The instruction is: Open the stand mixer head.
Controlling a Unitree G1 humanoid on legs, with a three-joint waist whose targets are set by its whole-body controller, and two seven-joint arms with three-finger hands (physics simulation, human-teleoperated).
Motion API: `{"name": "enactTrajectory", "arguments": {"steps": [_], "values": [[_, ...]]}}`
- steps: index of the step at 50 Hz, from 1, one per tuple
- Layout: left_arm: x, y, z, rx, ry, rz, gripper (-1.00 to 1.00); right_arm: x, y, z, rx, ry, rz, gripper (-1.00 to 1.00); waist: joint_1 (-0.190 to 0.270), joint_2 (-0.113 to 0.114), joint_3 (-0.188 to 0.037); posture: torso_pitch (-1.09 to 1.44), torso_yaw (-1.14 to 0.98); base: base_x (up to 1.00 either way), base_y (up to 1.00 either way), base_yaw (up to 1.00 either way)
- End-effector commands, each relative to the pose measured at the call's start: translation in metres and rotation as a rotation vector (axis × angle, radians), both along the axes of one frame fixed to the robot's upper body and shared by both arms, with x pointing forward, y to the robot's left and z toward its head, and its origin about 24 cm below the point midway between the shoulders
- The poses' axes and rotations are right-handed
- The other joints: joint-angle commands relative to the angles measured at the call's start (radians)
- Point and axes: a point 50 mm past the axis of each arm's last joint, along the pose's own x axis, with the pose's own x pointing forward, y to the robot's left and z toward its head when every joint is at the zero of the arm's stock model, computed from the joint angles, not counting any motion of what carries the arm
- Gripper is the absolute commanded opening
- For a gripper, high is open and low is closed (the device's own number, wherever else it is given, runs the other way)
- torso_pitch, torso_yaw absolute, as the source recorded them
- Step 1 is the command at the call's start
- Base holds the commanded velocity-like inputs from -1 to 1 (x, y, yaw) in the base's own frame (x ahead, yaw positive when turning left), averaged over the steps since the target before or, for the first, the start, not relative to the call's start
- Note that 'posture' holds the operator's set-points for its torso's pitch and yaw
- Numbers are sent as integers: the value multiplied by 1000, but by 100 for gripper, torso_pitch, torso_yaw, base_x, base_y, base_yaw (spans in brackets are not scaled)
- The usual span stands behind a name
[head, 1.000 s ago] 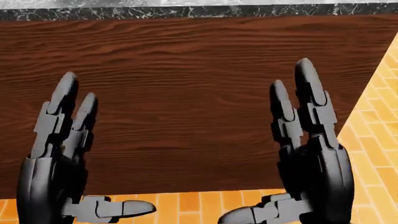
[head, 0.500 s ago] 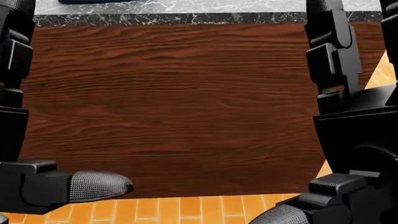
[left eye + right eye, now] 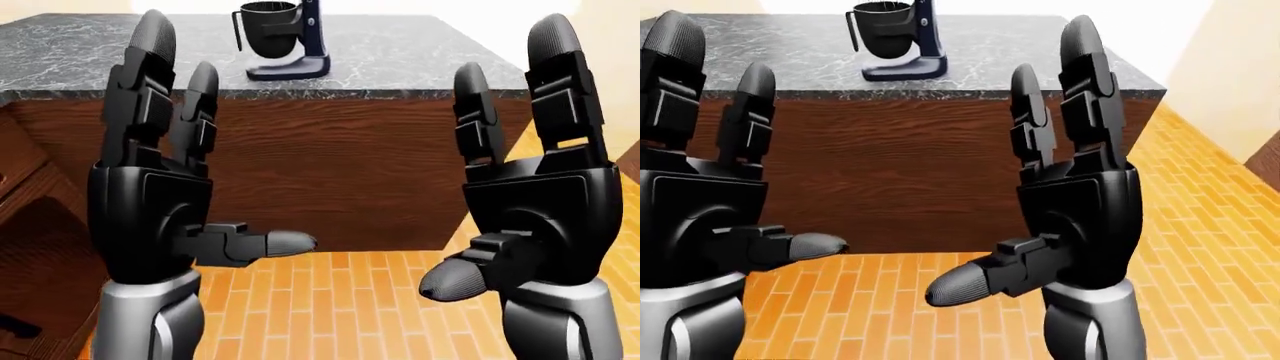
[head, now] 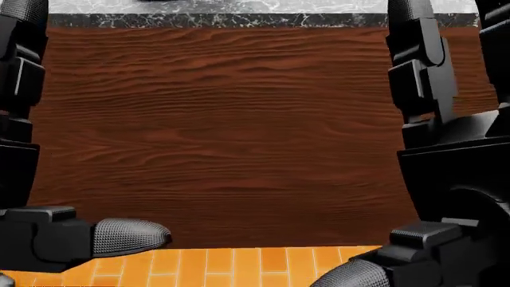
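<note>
The orange brick-patterned floor [image 3: 1200, 187] spreads across the lower part of both eye views and runs up the right side of the right-eye view. On it stands the table [image 3: 400, 52], a block with a grey marbled top and a dark wood-grain side [image 4: 223, 131]; that wooden side fills nearly the whole head view, with only a thin strip of the marbled edge along its top. At the left edge of the left-eye view a wooden cabinet [image 3: 25, 225] in the same dark grain shows in part. Both black hands are raised close before the cameras, well short of the table. The left hand [image 3: 165, 195] stands upright at the left of the left-eye view, its two long fingers [image 3: 150, 82] straight and spread, its thumb [image 3: 265, 241] pointing toward the middle, holding nothing. The right hand [image 3: 1080, 202] stands upright likewise, fingers extended and apart, thumb [image 3: 975, 279] angled inward and down, also empty. The stand mixer [image 3: 895, 37], dark, with its bowl [image 3: 268, 30] toward the left and its upright column to the right on a flat base, sits on the table top at the upper middle of both eye views, well apart from both hands; its head is cut off by the top edge.
</note>
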Motion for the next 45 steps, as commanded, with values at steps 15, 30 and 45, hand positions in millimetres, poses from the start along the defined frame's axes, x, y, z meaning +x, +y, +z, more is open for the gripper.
{"name": "enactTrajectory", "arguments": {"steps": [15,30,45], "values": [[-7,-3,8,-2,-68,-24,87,-6,-3,6,16,-63,-16,100,14,0,-10,0,0,0,19,0],[-7,-3,7,-3,-66,-27,87,-9,-4,6,39,-83,-8,100,-13,-23,39,0,0,13,0,0],[-7,-3,8,-1,-69,-27,87,-9,-3,5,33,-78,-7,100,-69,16,-3,0,0,61,0,0]]}}
